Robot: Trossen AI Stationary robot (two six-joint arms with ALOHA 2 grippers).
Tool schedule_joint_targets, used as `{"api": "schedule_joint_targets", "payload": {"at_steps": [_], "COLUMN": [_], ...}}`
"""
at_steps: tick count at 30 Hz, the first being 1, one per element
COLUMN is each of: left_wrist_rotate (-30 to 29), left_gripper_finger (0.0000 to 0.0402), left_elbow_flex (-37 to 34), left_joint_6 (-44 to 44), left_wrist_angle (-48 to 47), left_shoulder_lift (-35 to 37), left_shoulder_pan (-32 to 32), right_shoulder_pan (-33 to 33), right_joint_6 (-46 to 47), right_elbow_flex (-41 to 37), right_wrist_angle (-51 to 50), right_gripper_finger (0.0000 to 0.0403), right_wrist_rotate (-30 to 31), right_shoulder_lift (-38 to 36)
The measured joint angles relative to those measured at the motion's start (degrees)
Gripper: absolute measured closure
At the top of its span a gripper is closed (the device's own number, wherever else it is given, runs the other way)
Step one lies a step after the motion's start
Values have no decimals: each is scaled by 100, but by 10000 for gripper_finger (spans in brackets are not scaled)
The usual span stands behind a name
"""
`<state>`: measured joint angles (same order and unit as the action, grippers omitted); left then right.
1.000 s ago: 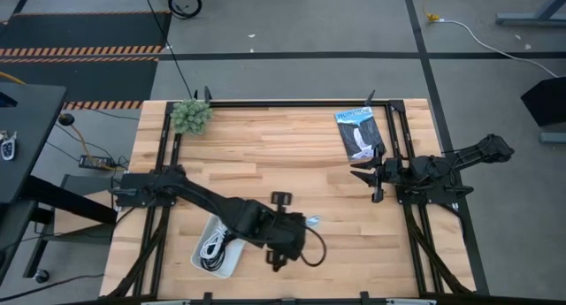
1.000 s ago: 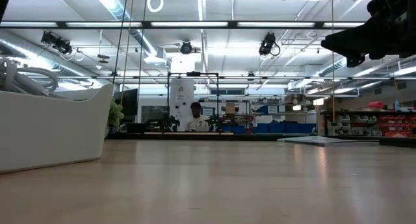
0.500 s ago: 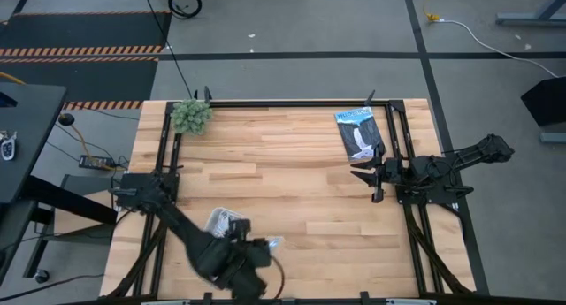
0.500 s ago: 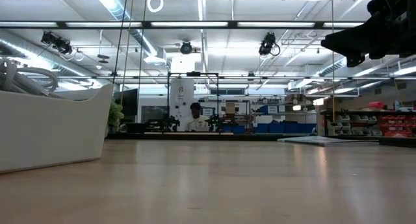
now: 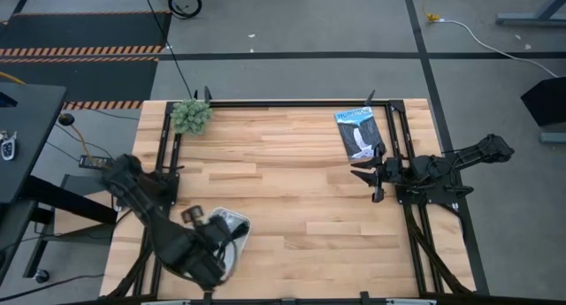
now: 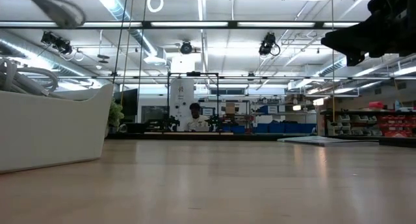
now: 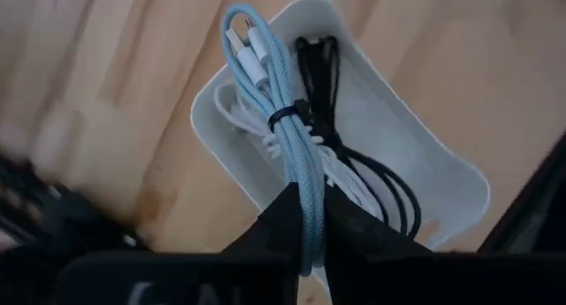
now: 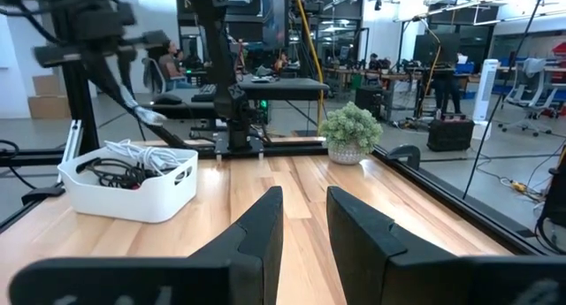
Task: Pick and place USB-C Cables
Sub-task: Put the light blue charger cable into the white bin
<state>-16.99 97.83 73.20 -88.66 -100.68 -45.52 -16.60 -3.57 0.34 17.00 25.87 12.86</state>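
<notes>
My left gripper hovers over the white tray at the table's near left and is shut on the light-blue braided cable. That cable is a narrow coil bound by a black tie. In the high view the left gripper covers part of the tray. Inside the tray lie a white cable and black cables. My right gripper waits open by the right edge, its fingers apart around nothing. My left gripper pinches the light-blue cable at one end of its coil between the two fingers. The fingers slant down toward the tray and lie along the coil. The coil is lifted clear and sticks out past the fingertips over the tray, connectors at its far end.
A flat black-and-blue packet lies at the far right of the table. A small green plant stands at the far left corner. Black frame rails run along the table's sides. Bare wood spans the middle.
My left arm has swung from the table's near middle toward the left edge, carrying the light-blue cable. It has turned about on the way and now holds the cable over the white tray. My right arm has kept still.
</notes>
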Motion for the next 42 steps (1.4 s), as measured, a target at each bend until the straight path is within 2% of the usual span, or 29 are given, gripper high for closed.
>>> {"api": "schedule_joint_targets", "payload": {"at_steps": [4, 7, 11, 15, 26, 35, 42], "left_wrist_rotate": [37, 368, 994, 1375, 1442, 2008, 1962], "left_gripper_finger": [362, 365, 367, 363, 368, 364, 303], "left_elbow_flex": [-727, -1039, -1347, -1470, -1474, -1474, -1476], "left_joint_6": [1001, 1353, 1412, 1178, 1340, 1131, 941], "left_wrist_angle": [546, 931, 1683, 2380, 2459, 2379, 2388], "left_shoulder_lift": [394, 465, 441, 434, 263, -157, -169], "left_shoulder_pan": [-9, 129, 470, 787, 973, 1020, 1106], "right_shoulder_pan": [-2, -1, -2, -2, 0, 0, -2], "right_joint_6": [0, 0, 0, 0, 0, 0, 0], "right_elbow_flex": [1, 1, 0, 2, 0, 0, 0], "right_wrist_angle": [10, 11, 17, 19, 41, 61, 100], "right_gripper_finger": [306, 306, 306, 306, 306, 306, 306], "right_wrist_rotate": [0, 1, 2, 0, 0, 0, 2], "right_shoulder_lift": [-2, -2, -2, -2, -2, -2, -2]}}
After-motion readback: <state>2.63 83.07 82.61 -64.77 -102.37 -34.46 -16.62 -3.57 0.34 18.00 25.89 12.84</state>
